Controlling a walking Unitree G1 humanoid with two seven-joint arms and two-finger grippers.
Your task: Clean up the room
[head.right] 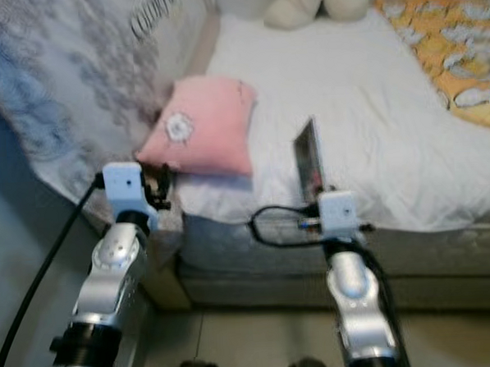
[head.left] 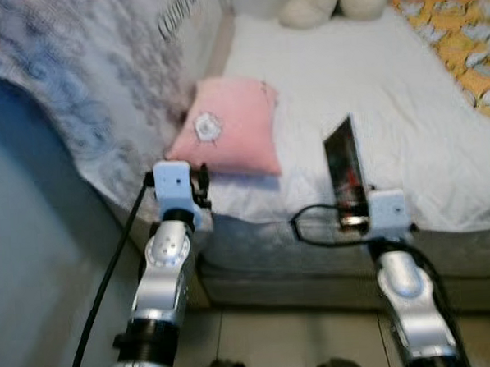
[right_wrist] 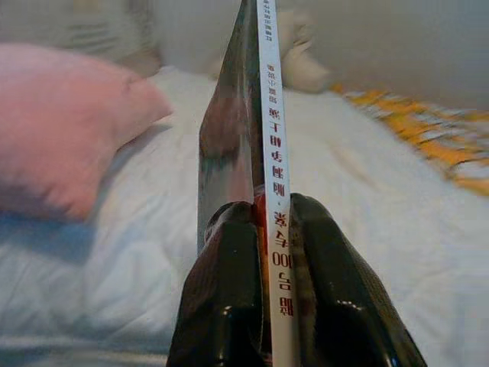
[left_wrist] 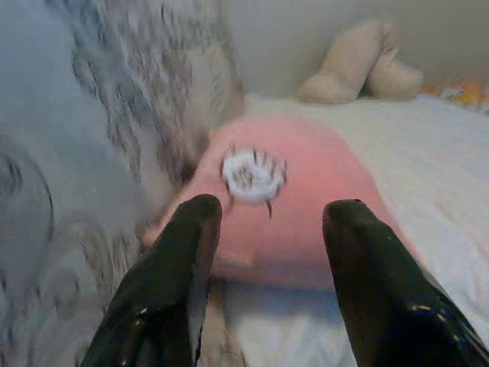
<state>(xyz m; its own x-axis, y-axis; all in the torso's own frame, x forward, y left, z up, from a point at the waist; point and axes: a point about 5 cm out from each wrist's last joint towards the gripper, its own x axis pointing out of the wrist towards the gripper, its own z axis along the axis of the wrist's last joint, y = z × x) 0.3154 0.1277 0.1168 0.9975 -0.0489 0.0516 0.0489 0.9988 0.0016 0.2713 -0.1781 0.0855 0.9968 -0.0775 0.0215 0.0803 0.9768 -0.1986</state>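
Note:
My right gripper [right_wrist: 271, 222] is shut on a thin book [head.left: 343, 166] with a white spine and red print, holding it upright over the near edge of the white bed [head.left: 370, 70]. The book [right_wrist: 260, 115] stands on end between the two black fingers [right_wrist: 229, 298]. A pink pillow [head.left: 230, 127] with a white round patch lies on the bed's left side. My left gripper [left_wrist: 271, 214] is open, its fingers [left_wrist: 179, 267] pointing at the pink pillow [left_wrist: 298, 199] from just short of it, at the bed's near left corner.
A grey patterned blanket [head.left: 83, 77] drapes along the left. A cream plush toy [head.left: 322, 0] sits at the head of the bed. An orange patterned cover [head.left: 468, 40] lies at the far right. Pale floor [head.left: 286, 342] shows below the mattress edge.

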